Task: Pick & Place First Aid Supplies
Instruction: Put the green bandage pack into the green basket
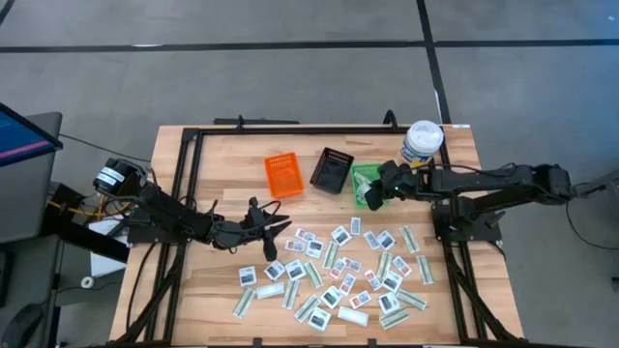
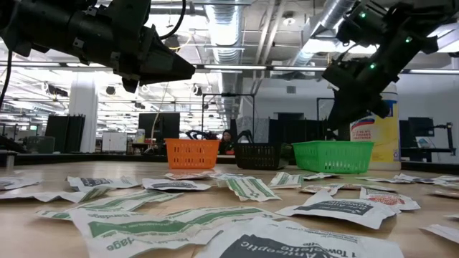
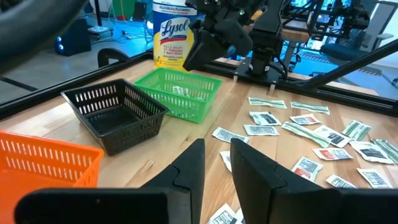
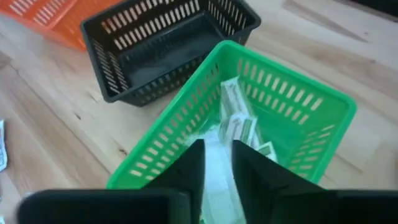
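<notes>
In the high view, the right gripper (image 1: 373, 191) hovers over the green bin (image 1: 364, 184) at centre right, jaws parted, empty; packets (image 1: 334, 269) lie scattered below. In the right wrist view, a strip (image 4: 234, 118) lies inside; it may catch the rim. The left gripper (image 3: 214, 163) is slightly open, empty. The canister (image 3: 174, 34) reads "Lysol".

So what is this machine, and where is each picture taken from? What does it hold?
It is a two-armed robot at a table. One picture looks down from above, one level across the table, two from the wrists. Many paper packets lie there, near an orange bin, a black bin and a green bin. The left hand hangs open and empty near the packets. The right hand is over the green bin, which has packets inside.
</notes>
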You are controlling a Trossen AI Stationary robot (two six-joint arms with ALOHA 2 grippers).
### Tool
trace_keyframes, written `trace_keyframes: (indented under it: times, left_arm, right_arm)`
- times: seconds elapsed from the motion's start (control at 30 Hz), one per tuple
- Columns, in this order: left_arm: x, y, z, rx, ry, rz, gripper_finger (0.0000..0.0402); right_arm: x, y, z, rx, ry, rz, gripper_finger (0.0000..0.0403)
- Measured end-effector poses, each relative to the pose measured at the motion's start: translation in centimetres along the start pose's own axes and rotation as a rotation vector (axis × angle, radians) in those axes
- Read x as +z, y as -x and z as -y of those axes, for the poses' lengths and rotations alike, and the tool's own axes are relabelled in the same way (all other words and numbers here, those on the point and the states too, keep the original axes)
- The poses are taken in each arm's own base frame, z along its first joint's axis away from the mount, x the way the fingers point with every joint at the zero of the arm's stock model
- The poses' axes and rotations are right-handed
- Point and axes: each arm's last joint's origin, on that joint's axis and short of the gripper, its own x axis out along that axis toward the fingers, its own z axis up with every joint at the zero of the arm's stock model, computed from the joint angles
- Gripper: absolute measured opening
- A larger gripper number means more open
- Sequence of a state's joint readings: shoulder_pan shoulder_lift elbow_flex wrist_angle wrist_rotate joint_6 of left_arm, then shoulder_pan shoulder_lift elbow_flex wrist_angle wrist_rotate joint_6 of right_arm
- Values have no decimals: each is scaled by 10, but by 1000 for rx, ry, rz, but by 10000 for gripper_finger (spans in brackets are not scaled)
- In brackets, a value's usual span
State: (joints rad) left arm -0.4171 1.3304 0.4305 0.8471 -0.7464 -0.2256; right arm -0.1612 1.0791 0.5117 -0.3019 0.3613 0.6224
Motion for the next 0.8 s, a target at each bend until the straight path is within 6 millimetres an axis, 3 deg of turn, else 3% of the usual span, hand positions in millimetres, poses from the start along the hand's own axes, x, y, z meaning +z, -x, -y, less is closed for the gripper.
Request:
trace_keyframes:
  times: [0.17, 0.33, 0.5, 0.8]
  left_arm:
    - [0, 0, 0, -1, 0, 0, 76]
    - [0, 0, 0, -4, 0, -1, 76]
    - [-1, 0, 2, -55, 0, -13, 76]
    - [-1, 1, 4, -118, -1, -28, 76]
  right_arm:
    - [-1, 1, -2, 14, 9, -5, 127]
    - [-9, 10, -14, 156, 56, -67, 156]
    - [-26, 22, -30, 288, 50, -183, 160]
    - [-62, 45, -33, 221, -22, -391, 140]
